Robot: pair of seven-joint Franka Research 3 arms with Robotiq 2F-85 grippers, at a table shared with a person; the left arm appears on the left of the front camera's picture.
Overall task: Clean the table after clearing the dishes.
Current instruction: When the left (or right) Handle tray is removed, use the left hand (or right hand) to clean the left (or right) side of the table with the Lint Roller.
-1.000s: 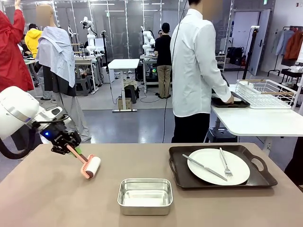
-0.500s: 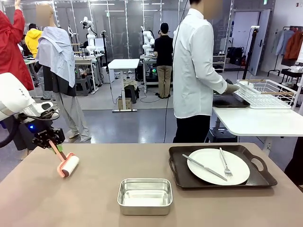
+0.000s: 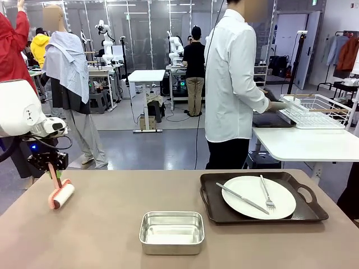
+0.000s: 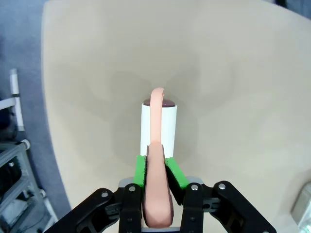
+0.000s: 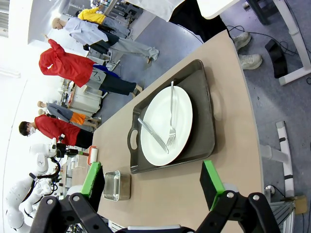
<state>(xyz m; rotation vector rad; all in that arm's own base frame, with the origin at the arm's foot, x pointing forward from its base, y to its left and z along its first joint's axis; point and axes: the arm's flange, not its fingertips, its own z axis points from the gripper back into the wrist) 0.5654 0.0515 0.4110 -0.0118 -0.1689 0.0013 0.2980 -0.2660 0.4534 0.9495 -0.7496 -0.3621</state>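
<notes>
My left gripper [image 3: 54, 168] is shut on the pink handle of a lint roller [image 3: 61, 196]. Its white roll rests on or just above the taupe table [image 3: 112, 246] near the left edge. In the left wrist view the green pads [image 4: 140, 171] clamp the handle, with the white roll [image 4: 159, 127] ahead over the bare table [image 4: 243, 73]. A white plate [image 3: 259, 197] with knife and fork lies on a dark tray [image 3: 307, 212] at the right. My right gripper [image 5: 151, 177] is open above the table, facing that plate [image 5: 167, 124].
A steel pan [image 3: 171, 231] sits at the front middle. A person in a white shirt [image 3: 230, 84] stands beyond the far edge, hands at a white side table [image 3: 303, 144] holding another dark tray [image 3: 269, 120] and a wire rack [image 3: 314, 109].
My left gripper has carried the roller leftward across the table, from near the middle-left to the left edge. The person's hand has shifted along the side-table tray toward the rack.
</notes>
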